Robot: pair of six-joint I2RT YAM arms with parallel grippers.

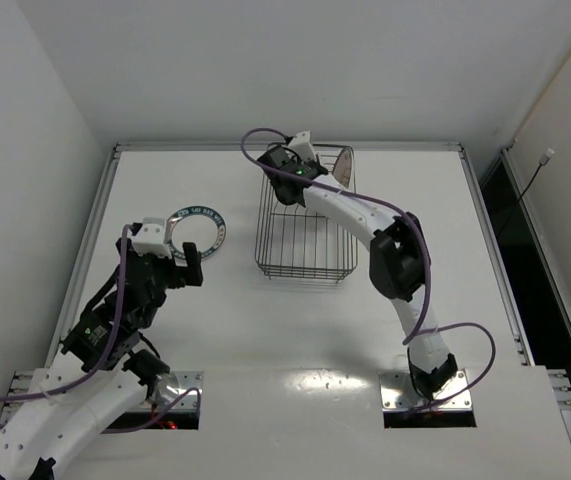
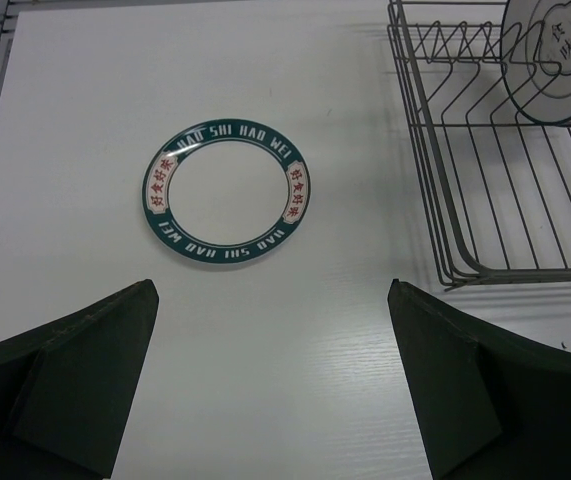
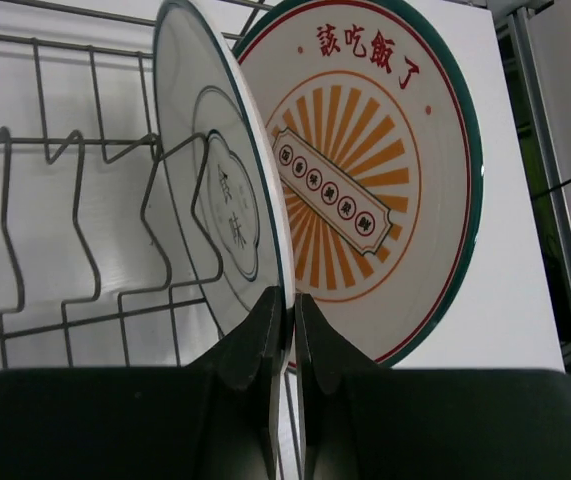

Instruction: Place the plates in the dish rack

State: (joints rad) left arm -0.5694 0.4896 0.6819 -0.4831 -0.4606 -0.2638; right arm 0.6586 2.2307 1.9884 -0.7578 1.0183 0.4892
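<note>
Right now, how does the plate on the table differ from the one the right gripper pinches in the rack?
The lettered-rim plate lies flat on the table; the thin-rimmed plate stands on edge in the dish rack, pinched by the right gripper. The lettered-rim plate has a plain centre; the thin-rimmed plate has a centre motif. Both are round and white.

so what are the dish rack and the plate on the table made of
Dish rack: thin dark-grey metal wire, dull finish; whether coated or bare is unclear. Dark-rimmed plate: smooth glossy white with printed lettering, a glint on its rim; glazed ceramic or melamine, cannot tell which.
</note>
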